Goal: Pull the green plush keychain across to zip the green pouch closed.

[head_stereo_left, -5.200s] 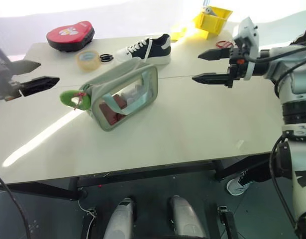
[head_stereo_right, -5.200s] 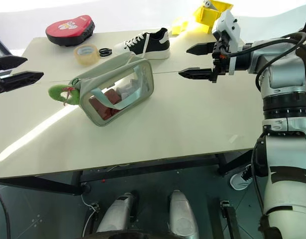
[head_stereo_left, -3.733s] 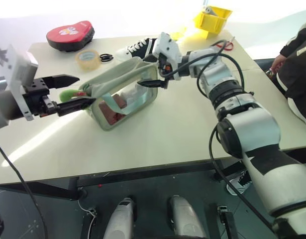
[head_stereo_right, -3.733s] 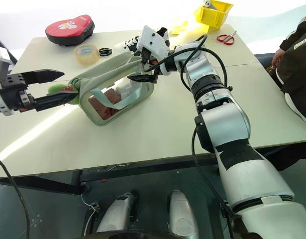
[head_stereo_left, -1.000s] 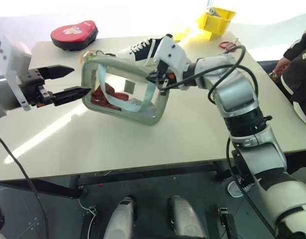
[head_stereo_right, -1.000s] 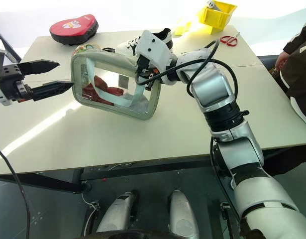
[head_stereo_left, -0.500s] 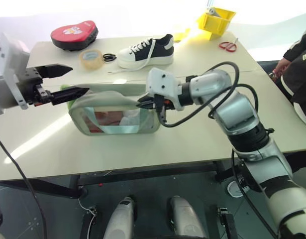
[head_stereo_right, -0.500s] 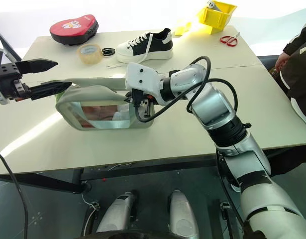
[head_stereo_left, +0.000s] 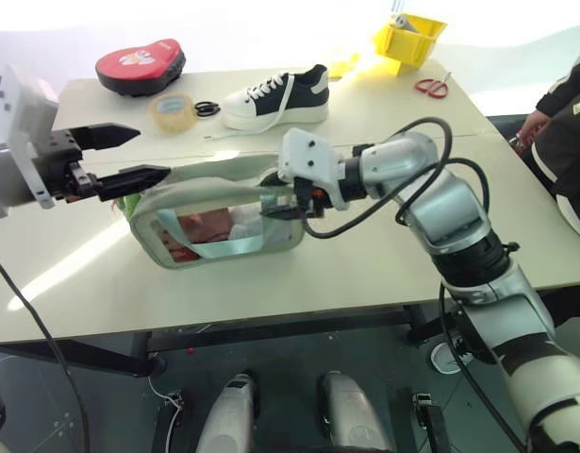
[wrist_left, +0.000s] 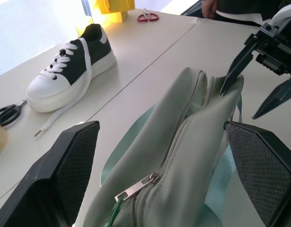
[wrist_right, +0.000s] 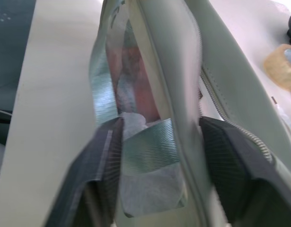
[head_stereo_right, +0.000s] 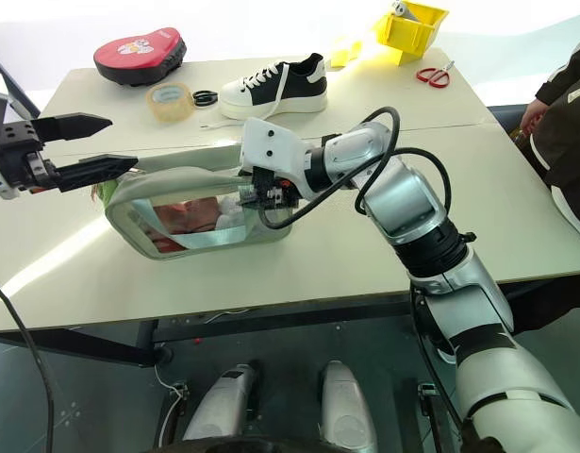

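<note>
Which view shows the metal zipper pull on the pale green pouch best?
The left wrist view: the silver metal zipper pull lies close-up on the pale sage-green pouch, zipper teeth visible. The eye views show the pouch whole but not the pull; the right wrist view shows zipper teeth.

The pale surface carries the green pouch, flanked by both sets of fingers. Beyond the fingers are laid a sneaker, tape roll, black scissors, red pad (far corner), red scissors and yellow bin.

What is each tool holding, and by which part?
Nothing is clamped: the left tool stands open over the green pouch's zipper end, the right tool open astride its other end.
</note>
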{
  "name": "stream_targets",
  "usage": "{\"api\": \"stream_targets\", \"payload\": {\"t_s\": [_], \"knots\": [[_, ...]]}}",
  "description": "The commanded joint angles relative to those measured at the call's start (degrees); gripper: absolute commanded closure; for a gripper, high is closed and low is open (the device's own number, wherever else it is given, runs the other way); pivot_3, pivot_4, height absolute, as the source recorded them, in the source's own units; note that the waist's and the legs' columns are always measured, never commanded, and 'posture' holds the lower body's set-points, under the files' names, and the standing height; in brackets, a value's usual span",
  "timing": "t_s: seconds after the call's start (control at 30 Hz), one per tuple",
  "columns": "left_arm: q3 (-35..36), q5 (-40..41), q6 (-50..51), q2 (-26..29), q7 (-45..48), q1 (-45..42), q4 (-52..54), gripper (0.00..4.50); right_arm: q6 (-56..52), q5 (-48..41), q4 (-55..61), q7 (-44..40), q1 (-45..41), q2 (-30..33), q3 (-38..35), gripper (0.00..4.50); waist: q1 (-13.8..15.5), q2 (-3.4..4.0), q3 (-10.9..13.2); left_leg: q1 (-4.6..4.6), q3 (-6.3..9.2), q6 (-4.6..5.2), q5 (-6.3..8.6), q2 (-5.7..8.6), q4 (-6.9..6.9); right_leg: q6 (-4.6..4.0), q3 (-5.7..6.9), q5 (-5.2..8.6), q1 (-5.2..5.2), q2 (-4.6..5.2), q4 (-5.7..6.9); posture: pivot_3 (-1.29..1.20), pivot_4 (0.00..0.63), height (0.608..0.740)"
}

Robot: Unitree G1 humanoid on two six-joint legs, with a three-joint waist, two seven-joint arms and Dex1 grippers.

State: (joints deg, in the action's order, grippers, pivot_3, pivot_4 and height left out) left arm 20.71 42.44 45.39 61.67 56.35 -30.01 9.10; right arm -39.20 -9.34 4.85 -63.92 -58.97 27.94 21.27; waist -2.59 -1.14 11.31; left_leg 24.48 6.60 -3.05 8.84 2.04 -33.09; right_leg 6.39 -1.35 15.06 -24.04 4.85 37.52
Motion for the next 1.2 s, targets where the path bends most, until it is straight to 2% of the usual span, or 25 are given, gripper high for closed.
{"api": "stream_targets", "payload": {"t_s": [0.03, 0.1, 0.3, 0.53, 0.63, 0.87, 1.1, 1.2], "knots": [[0.3, -0.6, -1.4, 0.7, 0.5, -1.2, 0.1, 0.0, -3.1, -4.9, 2.5, -3.0, -3.8, 2.2, -5.4, 0.09, 0.0, 0.0, 0.0, 0.0, 0.0, 0.0, 0.0, 0.0, 0.0, 0.0, 0.0, 0.0, 0.0, 0.0, 0.0, 0.0, 0.15, 0.74], [0.4, -0.7, -1.5, 0.8, 0.7, -1.1, 0.0, 0.0, -3.0, -6.3, 1.1, -4.1, -4.9, 3.2, -6.6, 0.09, 0.0, 0.0, 0.0, 0.0, 0.0, 0.0, 0.0, 0.0, 0.0, 0.0, 0.0, 0.0, 0.0, 0.0, 0.0, 0.0, 0.15, 0.74], [1.3, -1.3, -1.7, 1.6, 1.0, -0.6, -0.6, 0.0, 10.0, -3.2, -7.7, -9.6, -5.0, 8.3, -6.2, 0.09, 0.0, 0.0, 0.0, 0.0, -0.02, 0.0, 0.0, 0.0, 0.01, 0.0, 0.0, 0.0, 0.02, 0.0, -0.07, 0.0, 0.15, 0.74], [1.6, -1.9, -1.7, 2.1, 1.4, -0.2, -1.0, 0.0, 14.6, -1.2, -11.1, -8.5, -2.3, 5.9, -5.2, 0.09, -0.3, 0.0, 0.0, 0.0, -0.03, 0.0, 0.0, -0.02, 0.03, 0.0, 0.0, 0.0, -0.01, -0.01, -0.05, 0.0, 0.15, 0.74], [1.7, -1.8, -1.4, 2.3, 1.4, -0.1, -0.8, 0.0, 14.4, -1.0, -11.6, -7.9, -1.7, 4.8, -5.0, 0.94, -0.1, 0.0, 0.0, 0.0, -0.03, 0.0, 0.0, -0.01, 0.02, 0.0, 0.0, 0.0, -0.01, -0.01, -0.05, 0.0, 0.15, 0.74], [2.0, -2.2, -1.6, 3.0, 1.5, 0.6, -1.5, 0.0, 12.1, -1.8, -10.1, -7.6, -0.4, 3.9, -5.2, 4.47, 0.0, 0.0, 0.0, 0.0, -0.02, 0.0, 0.0, -0.01, 0.01, 0.0, 0.0, 0.0, 0.01, 0.0, -0.06, 0.0, 0.15, 0.74], [3.3, -3.7, -2.9, 4.2, 1.9, 1.8, -3.8, 0.0, 11.0, -1.7, -8.4, -7.4, 0.3, 4.3, -5.4, 4.47, -0.1, 0.01, 0.0, 0.0, -0.02, 0.0, 0.0, -0.01, 0.02, 0.0, 0.0, 0.0, 0.01, -0.01, -0.06, 0.0, 0.15, 0.74], [3.8, -5.9, -5.2, 5.3, 3.0, 2.1, -10.3, 0.0, 9.6, -2.3, -6.9, -7.4, 0.3, 5.0, -6.0, 4.47, 0.0, 0.01, 0.0, -0.01, -0.02, 0.0, 0.0, -0.01, 0.02, 0.0, 0.0, 0.0, 0.0, -0.01, -0.05, 0.0, 0.15, 0.74]]}}
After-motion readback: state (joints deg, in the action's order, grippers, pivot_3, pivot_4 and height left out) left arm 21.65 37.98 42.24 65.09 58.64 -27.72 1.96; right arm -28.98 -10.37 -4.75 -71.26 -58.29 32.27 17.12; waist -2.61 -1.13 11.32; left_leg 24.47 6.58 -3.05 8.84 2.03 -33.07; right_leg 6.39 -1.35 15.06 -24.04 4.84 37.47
